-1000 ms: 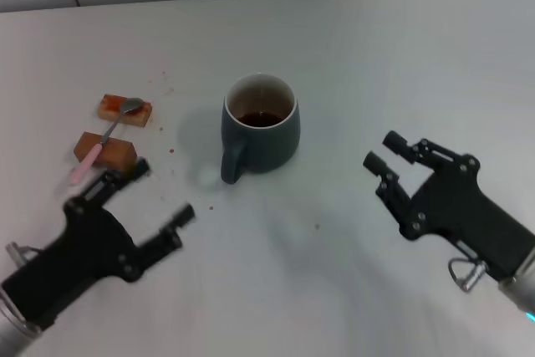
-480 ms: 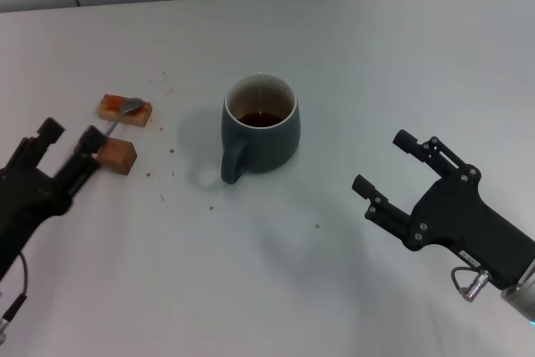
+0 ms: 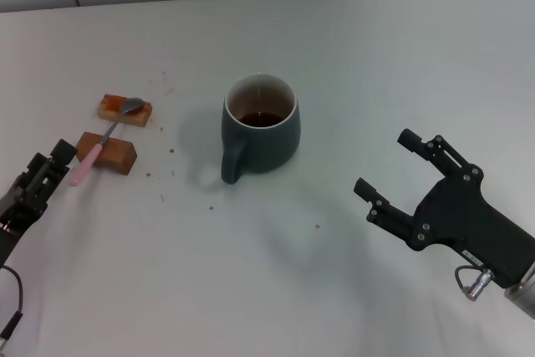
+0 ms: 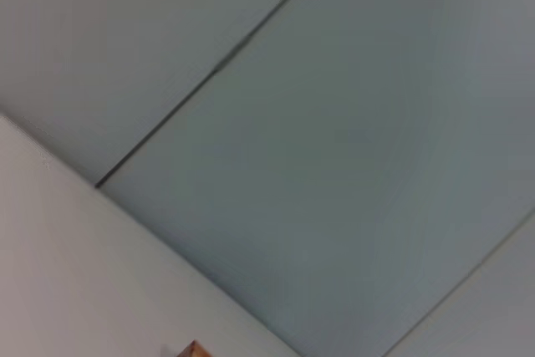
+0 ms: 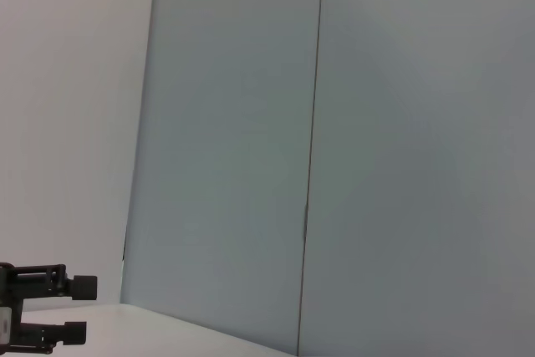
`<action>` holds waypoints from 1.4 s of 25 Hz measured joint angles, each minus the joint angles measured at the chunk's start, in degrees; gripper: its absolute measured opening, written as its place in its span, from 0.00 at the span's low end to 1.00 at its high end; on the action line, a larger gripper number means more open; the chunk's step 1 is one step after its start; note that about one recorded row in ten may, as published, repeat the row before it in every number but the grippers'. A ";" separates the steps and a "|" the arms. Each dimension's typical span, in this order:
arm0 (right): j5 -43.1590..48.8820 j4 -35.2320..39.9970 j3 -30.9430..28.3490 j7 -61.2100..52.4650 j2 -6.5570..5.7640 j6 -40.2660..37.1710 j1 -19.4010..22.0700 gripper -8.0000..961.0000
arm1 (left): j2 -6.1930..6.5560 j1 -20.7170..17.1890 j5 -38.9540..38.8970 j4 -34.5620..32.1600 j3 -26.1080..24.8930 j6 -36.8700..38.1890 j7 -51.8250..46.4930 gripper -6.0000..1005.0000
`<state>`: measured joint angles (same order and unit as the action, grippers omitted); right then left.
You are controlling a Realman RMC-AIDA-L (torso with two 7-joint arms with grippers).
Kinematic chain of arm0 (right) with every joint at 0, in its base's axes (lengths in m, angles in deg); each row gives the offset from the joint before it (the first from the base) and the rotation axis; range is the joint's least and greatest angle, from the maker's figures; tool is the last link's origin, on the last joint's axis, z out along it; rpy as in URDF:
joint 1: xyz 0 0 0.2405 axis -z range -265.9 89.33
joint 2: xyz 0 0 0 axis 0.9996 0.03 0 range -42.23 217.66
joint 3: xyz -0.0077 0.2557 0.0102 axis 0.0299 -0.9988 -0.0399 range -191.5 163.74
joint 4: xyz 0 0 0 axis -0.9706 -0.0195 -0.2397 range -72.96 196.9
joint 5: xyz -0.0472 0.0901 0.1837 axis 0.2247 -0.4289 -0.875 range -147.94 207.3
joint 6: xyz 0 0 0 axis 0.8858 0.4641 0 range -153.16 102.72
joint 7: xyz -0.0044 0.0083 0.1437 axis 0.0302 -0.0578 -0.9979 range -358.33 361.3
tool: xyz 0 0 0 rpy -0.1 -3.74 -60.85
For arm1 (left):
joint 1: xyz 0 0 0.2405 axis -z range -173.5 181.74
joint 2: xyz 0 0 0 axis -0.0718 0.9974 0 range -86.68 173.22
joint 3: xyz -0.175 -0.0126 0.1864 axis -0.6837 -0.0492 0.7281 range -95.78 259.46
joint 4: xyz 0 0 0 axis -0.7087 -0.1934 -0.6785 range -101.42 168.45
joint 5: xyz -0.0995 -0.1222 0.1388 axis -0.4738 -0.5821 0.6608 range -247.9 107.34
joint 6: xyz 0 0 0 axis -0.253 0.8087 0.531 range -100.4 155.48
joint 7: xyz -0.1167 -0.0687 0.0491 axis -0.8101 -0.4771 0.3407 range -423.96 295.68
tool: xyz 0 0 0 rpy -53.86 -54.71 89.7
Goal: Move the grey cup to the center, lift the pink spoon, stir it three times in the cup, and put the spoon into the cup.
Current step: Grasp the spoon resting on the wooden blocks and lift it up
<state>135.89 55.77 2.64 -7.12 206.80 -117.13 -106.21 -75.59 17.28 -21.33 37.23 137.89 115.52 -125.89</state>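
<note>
The grey cup [image 3: 261, 127] stands upright near the table's middle, handle toward me, with dark liquid inside. The pink spoon [image 3: 90, 159] lies across two brown blocks at the left, its silver bowl [image 3: 131, 106] on the far block. My left gripper [image 3: 50, 158] is open at the left edge, close beside the pink handle's near end and holding nothing. It also shows far off in the right wrist view [image 5: 77, 309], fingers apart. My right gripper [image 3: 385, 161] is open and empty, low at the right, apart from the cup.
The near brown block [image 3: 110, 153] and the far brown block [image 3: 124, 111] carry the spoon; a corner of one block [image 4: 194, 349] shows in the left wrist view. Small crumbs [image 3: 161, 198] dot the white table [image 3: 351, 56]. A tiled wall runs along the back.
My left arm has swung from the front, near the cup's left, out to the left edge beside the spoon handle. My right gripper has stayed in place and spread wider.
</note>
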 joint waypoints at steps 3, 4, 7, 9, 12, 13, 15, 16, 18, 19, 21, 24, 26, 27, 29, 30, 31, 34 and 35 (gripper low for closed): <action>0.05 0.30 0.05 0.04 -0.04 0.14 0.00 0.87 | 0.00 0.04 0.00 0.04 -0.15 -1.03 -2.83 0.74; 0.05 0.42 0.12 0.04 -0.04 0.19 0.00 0.87 | 0.02 0.13 0.00 0.05 -0.16 -1.41 -3.51 0.74; 0.05 0.64 0.64 0.04 0.04 0.37 0.05 0.87 | 0.02 0.42 0.17 0.07 -0.16 -2.94 -5.26 0.74; 0.06 0.70 0.63 0.03 0.04 0.40 0.11 0.87 | 0.00 0.40 0.13 0.07 -0.17 -3.06 -5.28 0.74; 0.06 0.87 0.63 0.08 0.04 0.44 0.24 0.87 | -0.07 0.41 0.13 0.07 -0.44 -4.02 -6.48 0.74; 0.06 0.87 0.62 0.08 0.03 0.45 0.25 0.87 | -0.07 0.41 0.13 0.07 -0.44 -4.02 -6.48 0.74; 0.05 0.87 0.62 0.08 0.03 0.44 0.26 0.87 | -0.06 0.44 0.21 0.06 -0.44 -4.30 -6.89 0.74; 0.05 0.87 0.61 0.08 0.02 0.45 0.26 0.87 | -0.03 0.49 0.34 0.06 -0.44 -4.61 -7.36 0.74; 0.06 0.86 0.61 0.07 0.01 0.45 0.27 0.87 | -0.02 0.55 0.39 0.06 -0.33 -5.15 -7.89 0.73; 0.05 0.85 0.61 0.08 0.00 0.45 0.27 0.87 | -0.03 0.55 0.40 0.06 -0.26 -5.25 -7.99 0.73; 0.06 0.85 0.61 0.08 0.00 0.45 0.27 0.87 | -0.08 0.59 0.41 0.06 -0.15 -5.27 -8.03 0.73; 0.06 0.84 0.62 0.08 0.00 0.45 0.23 0.87 | -0.13 0.73 0.43 0.06 -0.07 -5.28 -8.17 0.73; 0.06 0.84 0.66 0.08 0.00 0.45 0.19 0.87 | -0.20 1.07 0.50 0.17 -0.01 -5.31 -8.59 0.73; 0.05 0.84 0.67 0.08 0.00 0.44 0.17 0.87 | -0.21 1.15 0.50 0.19 0.00 -5.33 -8.68 0.73; 0.05 0.84 0.68 0.08 0.00 0.44 0.13 0.87 | -0.22 1.34 0.51 0.21 0.02 -5.64 -8.72 0.73; 0.05 0.84 0.68 0.08 0.00 0.44 0.13 0.87 | -0.22 1.34 0.51 0.21 0.02 -5.64 -8.72 0.73; 0.05 0.84 0.69 0.08 0.02 0.43 0.10 0.87 | -0.22 1.36 0.52 0.22 0.04 -5.75 -8.73 0.73; 0.05 0.75 0.70 0.08 0.05 0.42 0.03 0.87 | -0.22 1.42 0.53 0.24 0.08 -6.17 -8.79 0.73; 0.05 0.75 0.70 0.08 0.05 0.42 0.03 0.87 | -0.23 1.44 0.53 0.24 0.11 -6.43 -8.79 0.73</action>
<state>135.94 56.52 3.35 -7.04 206.85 -116.71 -106.18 -75.82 18.72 -20.80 37.47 138.01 109.09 -134.68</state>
